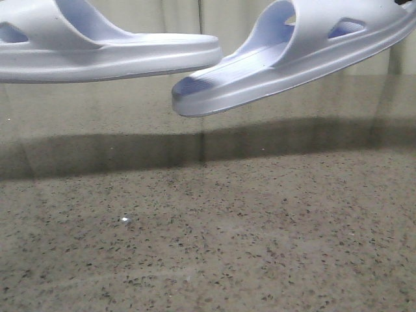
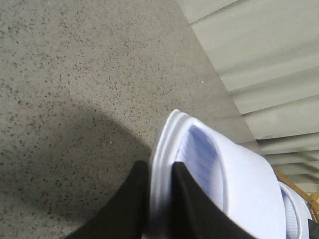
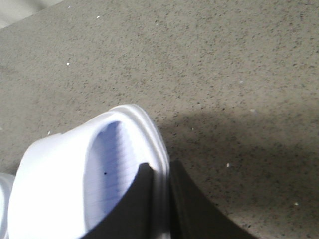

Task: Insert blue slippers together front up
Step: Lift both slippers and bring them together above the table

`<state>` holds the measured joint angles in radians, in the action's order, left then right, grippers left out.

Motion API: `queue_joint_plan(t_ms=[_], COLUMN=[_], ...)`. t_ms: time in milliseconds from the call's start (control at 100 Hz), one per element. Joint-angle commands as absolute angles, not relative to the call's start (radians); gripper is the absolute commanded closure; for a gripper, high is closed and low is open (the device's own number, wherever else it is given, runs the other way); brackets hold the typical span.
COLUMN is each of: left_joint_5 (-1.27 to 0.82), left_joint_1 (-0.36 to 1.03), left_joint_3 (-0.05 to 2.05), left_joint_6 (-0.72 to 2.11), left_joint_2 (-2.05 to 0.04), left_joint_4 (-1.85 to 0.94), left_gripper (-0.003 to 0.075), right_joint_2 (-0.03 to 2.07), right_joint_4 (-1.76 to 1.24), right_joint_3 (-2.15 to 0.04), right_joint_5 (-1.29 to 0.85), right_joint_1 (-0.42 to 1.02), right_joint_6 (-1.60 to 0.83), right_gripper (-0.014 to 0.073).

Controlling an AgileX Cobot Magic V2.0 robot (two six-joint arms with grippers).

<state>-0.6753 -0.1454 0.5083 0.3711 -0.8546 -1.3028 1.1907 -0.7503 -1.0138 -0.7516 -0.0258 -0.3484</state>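
Two pale blue slippers hang in the air above the speckled table. In the front view the left slipper lies about level at the top left, and the right slipper tilts with its lower end down toward the middle. Their near ends are close, a small gap apart. My left gripper is shut on the sole edge of the left slipper. My right gripper is shut on the sole edge of the right slipper. Neither gripper shows in the front view.
The speckled grey stone table fills the lower front view, with the slippers' long shadow across it. A pale panelled wall stands behind. A sliver of the other slipper shows at the right wrist view's edge.
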Motion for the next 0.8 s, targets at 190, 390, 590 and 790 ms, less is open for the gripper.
queue_joint_plan(t_ms=[190,390,590,790], left_joint_5=[-0.692,-0.698,-0.701,-0.707], left_joint_1=[-0.148,-0.148,-0.148,-0.148], left_joint_3=[0.544,0.544,0.544,0.544], left_joint_6=[0.373,0.373,0.373,0.373], left_joint_2=[-0.847,-0.847,-0.847,-0.847], left_joint_4=[-1.386,-1.391,-1.406,-1.406], left_gripper=[0.0704,0.0704,0.0704,0.0704], right_joint_2=[1.164,1.164,1.164,1.164], right_joint_4=[-0.908,-0.930,-0.942,-0.964], right_joint_3=[-1.050,-1.050,-1.050,-1.050], right_joint_5=[-0.747,-0.745,-0.724,-0.715], right_joint_1=[-0.033,0.005,0.047,0.064], right_joint_6=[-0.429,-0.437,-0.437,-0.437], right_gripper=[0.0701,0.0701,0.0701,0.0701])
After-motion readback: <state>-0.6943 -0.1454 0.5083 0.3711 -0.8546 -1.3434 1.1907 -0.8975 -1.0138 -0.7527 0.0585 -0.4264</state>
